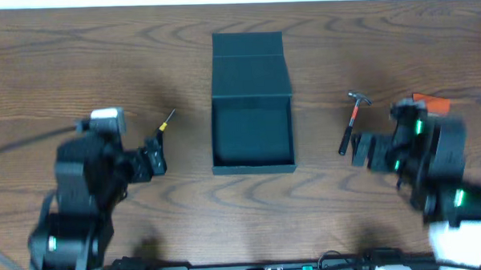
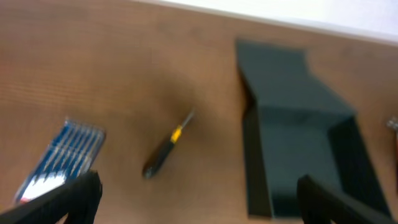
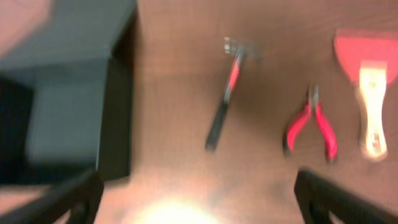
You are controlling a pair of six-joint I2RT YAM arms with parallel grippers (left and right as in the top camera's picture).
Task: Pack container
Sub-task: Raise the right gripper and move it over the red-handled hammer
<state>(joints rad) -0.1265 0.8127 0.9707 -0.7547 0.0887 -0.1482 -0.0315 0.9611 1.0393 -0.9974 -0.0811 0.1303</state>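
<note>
Wooden table point(image 1: 61, 61), open container point(image 1: 252, 130), left end effector point(image 2: 199, 182) and right end effector point(image 3: 198, 179) spread wide, empty

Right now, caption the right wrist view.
Open right gripper above brown wooden table: dark teal rectangular box, red-black hammer, red-handled pliers, red-bladed scraper.

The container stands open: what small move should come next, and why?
Probably lower the right claw onto the hammer: the claw is open and empty, the hammer's handle lies just ahead of it, and the container looks empty.
</note>
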